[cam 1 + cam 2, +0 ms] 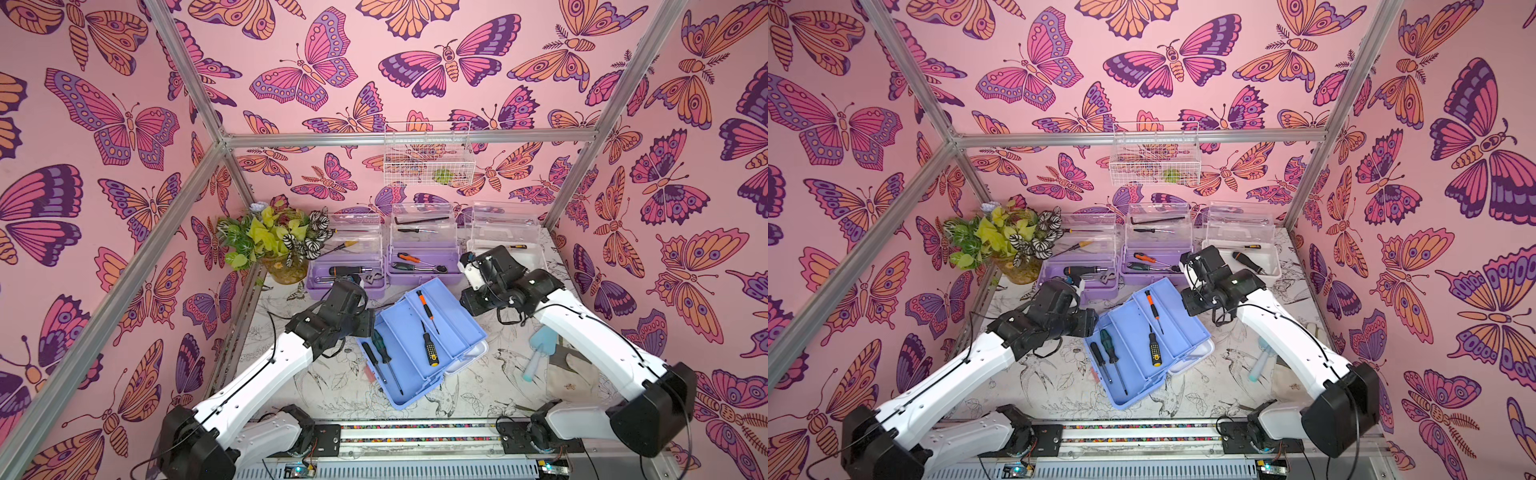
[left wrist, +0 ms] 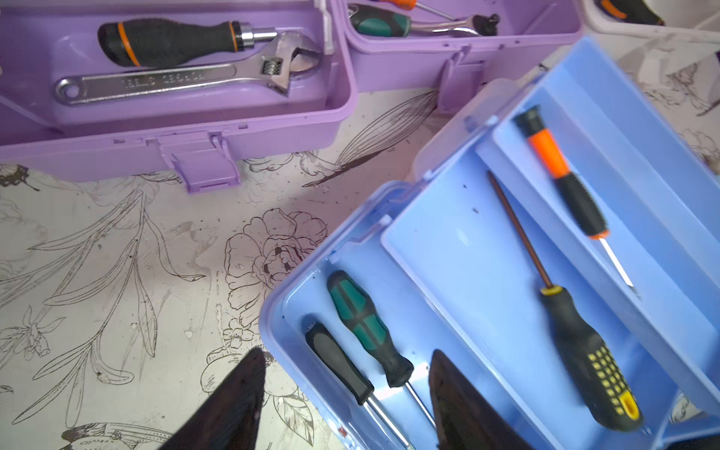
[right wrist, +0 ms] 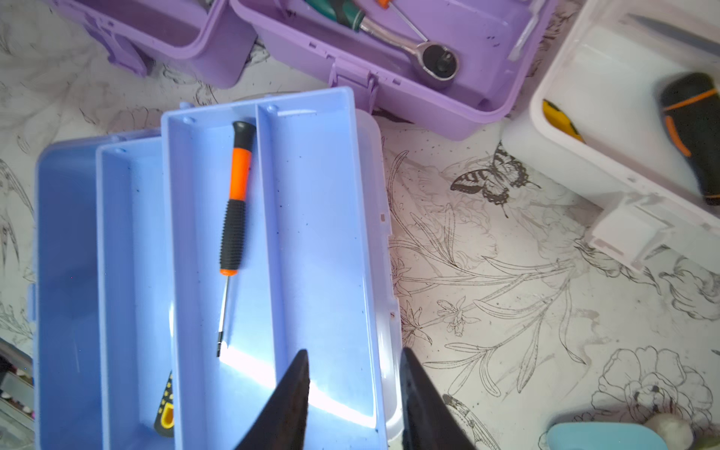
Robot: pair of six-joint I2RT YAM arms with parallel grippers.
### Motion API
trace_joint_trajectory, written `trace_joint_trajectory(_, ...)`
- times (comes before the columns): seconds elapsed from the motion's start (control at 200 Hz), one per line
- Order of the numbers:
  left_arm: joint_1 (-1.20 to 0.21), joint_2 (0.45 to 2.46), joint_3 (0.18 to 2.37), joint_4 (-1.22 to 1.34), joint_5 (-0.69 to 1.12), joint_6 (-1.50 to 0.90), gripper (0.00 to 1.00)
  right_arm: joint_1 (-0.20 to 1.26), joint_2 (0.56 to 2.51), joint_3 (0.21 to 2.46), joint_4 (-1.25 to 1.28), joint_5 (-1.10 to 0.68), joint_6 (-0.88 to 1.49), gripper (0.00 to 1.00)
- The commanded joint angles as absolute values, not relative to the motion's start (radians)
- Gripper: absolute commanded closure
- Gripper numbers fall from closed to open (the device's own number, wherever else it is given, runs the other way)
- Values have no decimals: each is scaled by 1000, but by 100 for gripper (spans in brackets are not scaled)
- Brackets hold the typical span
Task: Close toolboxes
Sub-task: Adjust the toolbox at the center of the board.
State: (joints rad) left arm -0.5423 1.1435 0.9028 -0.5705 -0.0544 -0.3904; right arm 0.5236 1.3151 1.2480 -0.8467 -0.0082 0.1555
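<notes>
**Item 1 – light-blue toolbox** (image 1: 405, 328): centre of the table, set askew, open. Its tiers are fanned out in steps. A white lid (image 1: 471, 357) shows under the upper tray's 4 o'clock edge.
- Base: a green-handled screwdriver (image 2: 362, 323) and a black-handled screwdriver (image 2: 339, 358).
- Middle tray: a black-and-yellow screwdriver (image 2: 584, 350).
- Upper tray: an orange-and-black screwdriver (image 3: 235, 195).

**Item 2 – left lilac toolbox** (image 2: 97, 148): 11 o'clock on the table, open, clear lid (image 1: 359, 237) upright. It contains an adjustable wrench (image 2: 175, 80) and a black driver handle (image 2: 171, 41) with orange rings.

**Item 3 – middle lilac toolbox** (image 3: 428, 105): 12 o'clock, just beside item 2, open, clear lid (image 1: 424, 224) upright. It contains a ratchet (image 3: 432, 58), among other tools.

**Item 4 – white toolbox** (image 3: 565, 156): 1 o'clock, open, clear lid (image 1: 505, 224) upright. A black-and-orange handle (image 3: 689, 132) lies inside.

**Left gripper** (image 2: 346, 352): at the 9 o'clock side of item 1. The fingers are parted, one over the table and one over the base, with the box wall between them. It grips nothing.

**Right gripper** (image 3: 354, 350): at the 1 o'clock side of item 1. The fingers are parted, astride the upper tray's outer rim. Whether they touch the rim cannot be told.

**Sundries:** potted plant (image 1: 274, 241) at 10 o'clock; wire basket (image 1: 428, 153) on the far wall at 12 o'clock.
</notes>
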Motion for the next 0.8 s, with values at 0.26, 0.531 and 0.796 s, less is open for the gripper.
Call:
trace_joint_trajectory(0.26, -385, 1453, 979, -342, 96, -253, 59, 517, 1034, 941, -873, -96, 519, 55)
trace_joint_trajectory(0.531, -362, 1541, 972, -276, 92, -234, 88, 517, 1074, 870, -802, -169, 537, 66)
trace_joint_trajectory(0.796, -384, 1527, 880, -239, 131, -297, 98, 517, 1191, 944, -768, -182, 502, 73)
